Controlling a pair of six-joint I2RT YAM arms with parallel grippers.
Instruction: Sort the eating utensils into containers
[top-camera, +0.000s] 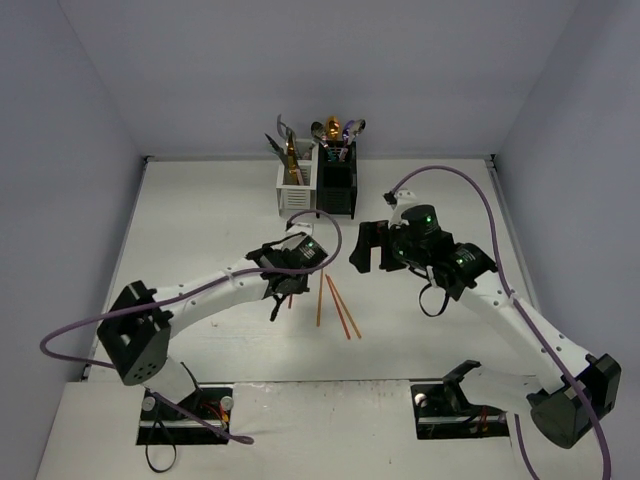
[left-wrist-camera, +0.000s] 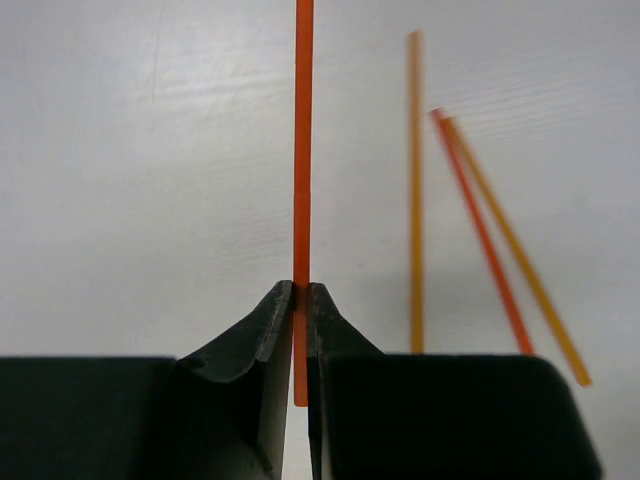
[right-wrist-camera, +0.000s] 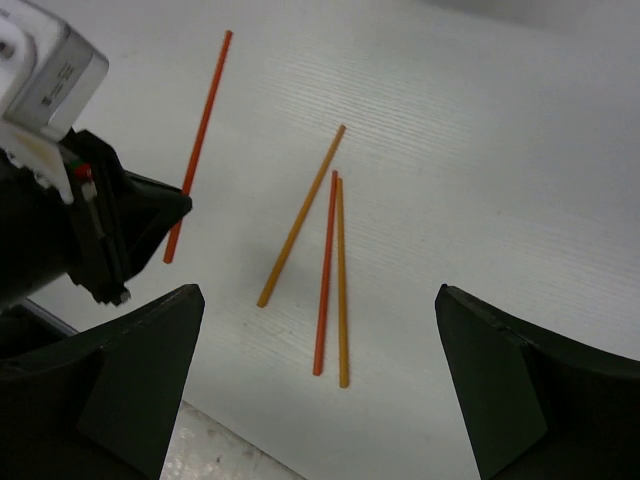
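- As you look along the left wrist view, note the left gripper (left-wrist-camera: 301, 292) clenched on one red chopstick (left-wrist-camera: 303, 150), pinched near its end; the rest points straight ahead over the table (left-wrist-camera: 130, 180).
- You cannot tell whether that stick is lifted.
- Right gripper (right-wrist-camera: 318, 310): released, jaws wide, nothing between them, hanging above the loose chopsticks (right-wrist-camera: 326, 270).
- Those three lie just beside the held one: two yellow-orange, one red, the red close against one yellow.
- White caddy (top-camera: 293, 185) and black caddy (top-camera: 337, 185) stand touching at the table's far side, well apart from the chopsticks, with cutlery (top-camera: 332, 130) upright in both.
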